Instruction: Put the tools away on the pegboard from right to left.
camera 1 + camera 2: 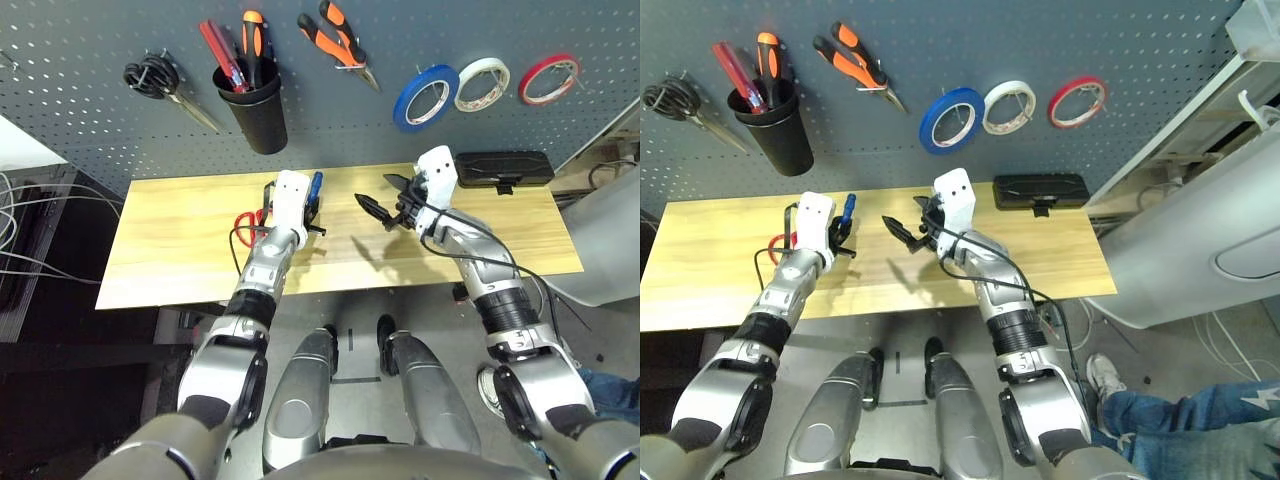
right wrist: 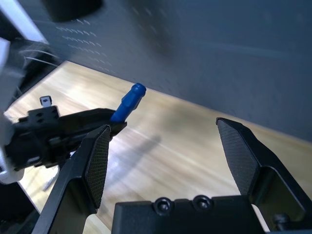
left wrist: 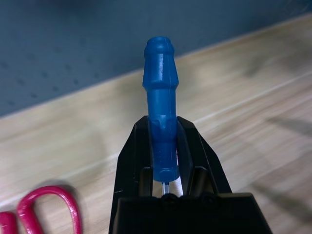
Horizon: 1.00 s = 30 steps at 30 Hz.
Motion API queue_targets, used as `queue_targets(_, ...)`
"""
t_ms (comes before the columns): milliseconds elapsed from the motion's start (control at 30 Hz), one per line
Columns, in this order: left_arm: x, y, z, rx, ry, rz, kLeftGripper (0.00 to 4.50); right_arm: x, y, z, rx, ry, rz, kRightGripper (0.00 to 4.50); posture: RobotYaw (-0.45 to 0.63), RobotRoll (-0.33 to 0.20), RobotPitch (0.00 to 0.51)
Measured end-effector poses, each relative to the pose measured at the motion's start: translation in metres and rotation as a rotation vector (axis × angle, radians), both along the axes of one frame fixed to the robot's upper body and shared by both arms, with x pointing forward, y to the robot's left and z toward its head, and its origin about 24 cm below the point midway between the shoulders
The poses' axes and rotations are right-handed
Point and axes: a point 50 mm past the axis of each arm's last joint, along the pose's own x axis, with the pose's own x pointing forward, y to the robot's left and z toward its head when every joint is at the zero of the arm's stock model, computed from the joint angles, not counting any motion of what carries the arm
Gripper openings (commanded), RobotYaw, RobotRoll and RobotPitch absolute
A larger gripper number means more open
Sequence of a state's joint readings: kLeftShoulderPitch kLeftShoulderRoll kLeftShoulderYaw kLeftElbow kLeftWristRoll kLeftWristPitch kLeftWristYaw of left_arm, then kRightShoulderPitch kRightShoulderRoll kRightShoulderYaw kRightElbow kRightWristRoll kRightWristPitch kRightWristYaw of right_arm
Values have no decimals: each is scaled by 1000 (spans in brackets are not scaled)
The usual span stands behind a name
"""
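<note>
Behind the pale wooden table (image 1: 180, 250) stands the large dark grey perforated pegboard (image 1: 90, 100), where the blue tape ring (image 1: 426, 97) and the orange-and-black-handled pliers (image 1: 338, 42) already hang. So the step in hand seems to be the small blue-handled screwdriver (image 3: 160, 112). It is above the table, pinched between the two black fingers of the left gripper (image 3: 163, 146), with the blue handle pointing away from the wrist and the thin metal shaft toward the palm. I think its place is the black cup (image 1: 256, 108) on the board, up and a little to the left. To do it well, the arm should lift high enough to pass the rim, turn the shaft downward, and release only when the tip is inside. The red-handled scissors (image 1: 248, 222) lie on the table just beside this arm. The right gripper (image 2: 170, 156) hovers nearby with its fingers spread wide, holding nothing
</note>
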State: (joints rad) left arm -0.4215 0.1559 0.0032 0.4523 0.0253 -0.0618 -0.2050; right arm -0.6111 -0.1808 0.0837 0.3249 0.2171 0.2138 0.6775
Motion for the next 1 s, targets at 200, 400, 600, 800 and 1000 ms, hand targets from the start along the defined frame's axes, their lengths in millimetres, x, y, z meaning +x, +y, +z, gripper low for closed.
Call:
queue_targets(200, -25, -8, 29, -23, -157, -171, 591, -5, 0, 19, -15, -42, 113, 4500, 164, 0, 238)
queue_targets(400, -31, -22, 70, -104, -311, -285, 591, -10, 4, 35, -15, -47, 208, 4500, 167, 0, 234)
queue_targets(600, -26, -30, 113, -137, -458, -333, 591, -12, 10, 47, -7, -78, 263, 4500, 164, 0, 231)
queue_targets(800, -16, -28, 159, -182, -607, -303, 591, -9, 17, 56, 12, -118, 264, 4500, 170, 0, 232)
queue_targets(1000, -6, -21, 177, -225, -674, -253, 591, -5, 20, 56, 25, -129, 247, 4500, 180, 0, 234)
